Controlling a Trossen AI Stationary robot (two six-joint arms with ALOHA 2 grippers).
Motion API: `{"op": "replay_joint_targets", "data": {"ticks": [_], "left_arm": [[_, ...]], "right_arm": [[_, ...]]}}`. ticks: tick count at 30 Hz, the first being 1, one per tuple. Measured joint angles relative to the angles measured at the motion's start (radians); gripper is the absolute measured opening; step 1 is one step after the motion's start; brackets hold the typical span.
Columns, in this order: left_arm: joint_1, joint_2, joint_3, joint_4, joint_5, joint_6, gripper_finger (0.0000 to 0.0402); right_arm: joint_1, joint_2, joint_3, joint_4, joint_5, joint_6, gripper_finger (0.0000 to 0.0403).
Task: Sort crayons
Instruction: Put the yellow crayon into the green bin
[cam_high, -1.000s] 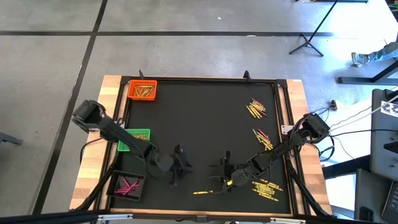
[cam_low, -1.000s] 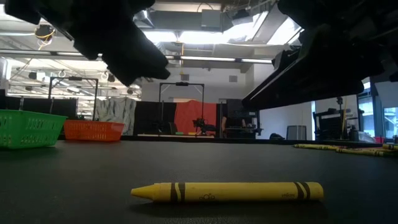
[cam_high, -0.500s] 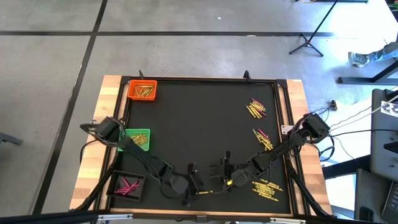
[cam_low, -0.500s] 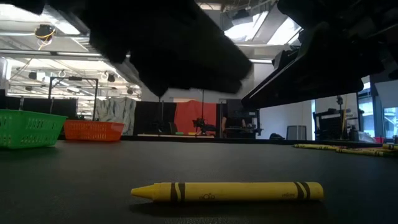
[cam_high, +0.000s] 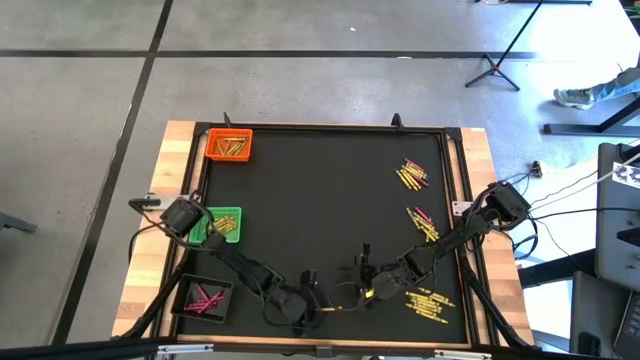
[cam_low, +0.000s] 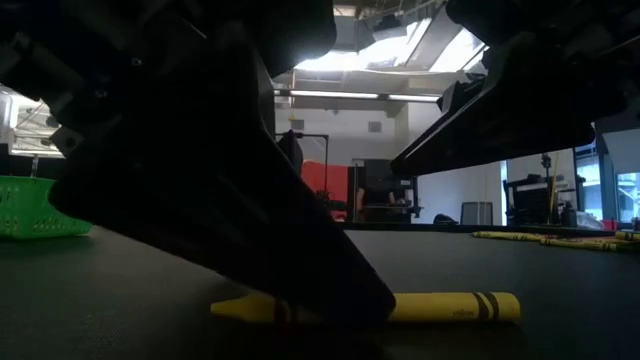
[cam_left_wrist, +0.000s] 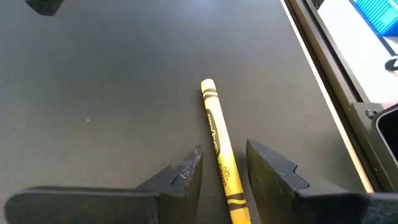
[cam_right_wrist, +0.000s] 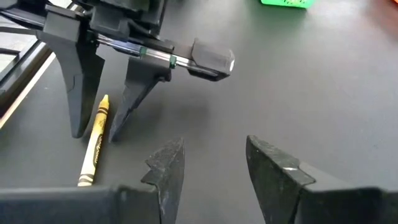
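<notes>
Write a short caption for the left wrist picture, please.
Left end effector, open, straddling a thin yellow paper-wrapped crayon lying on the black table mat.

The bench (cam_high: 320, 190) has a black mat on top and light wood at its sides. The crayon (cam_left_wrist: 221, 149) lying alone is yellow with black stripes near each end. One tray (cam_high: 229, 145) is orange with gold crayons in it. Another tray (cam_high: 218, 225) is green with yellow crayons. The third tray (cam_high: 203, 297) is black with pink crayons. Loose crayons (cam_high: 412, 174) near the right edge are yellow and pink. Both arms are dark.
</notes>
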Motion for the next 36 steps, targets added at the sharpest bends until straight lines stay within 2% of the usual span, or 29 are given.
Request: {"op": "replay_joint_targets", "data": {"ticks": [7,18,22,28,36], "left_arm": [[-0.005,0.001,0.002,-0.046,-0.035,0.053,0.0103],[-0.006,-0.006,0.0,-0.061,-0.048,0.139,0.0018],[-0.004,-0.032,-0.002,-0.091,-0.049,0.14,0.0006],[-0.004,-0.132,-0.005,-0.24,-0.06,0.14,0.0019],[-0.007,-0.347,-0.003,-0.563,-0.11,0.112,0.0021]], "right_arm": [[0.0,0.0,0.0,-0.002,0.0,-0.002,0.017],[0.0,0.0,0.0,-0.002,-0.008,-0.002,0.017],[0.0,0.0,0.0,-0.002,-0.008,-0.002,0.017],[0.0,0.0,-0.001,-0.005,-0.009,-0.003,0.017],[0.0,0.0,-0.001,-0.021,-0.008,-0.003,0.017]]}}
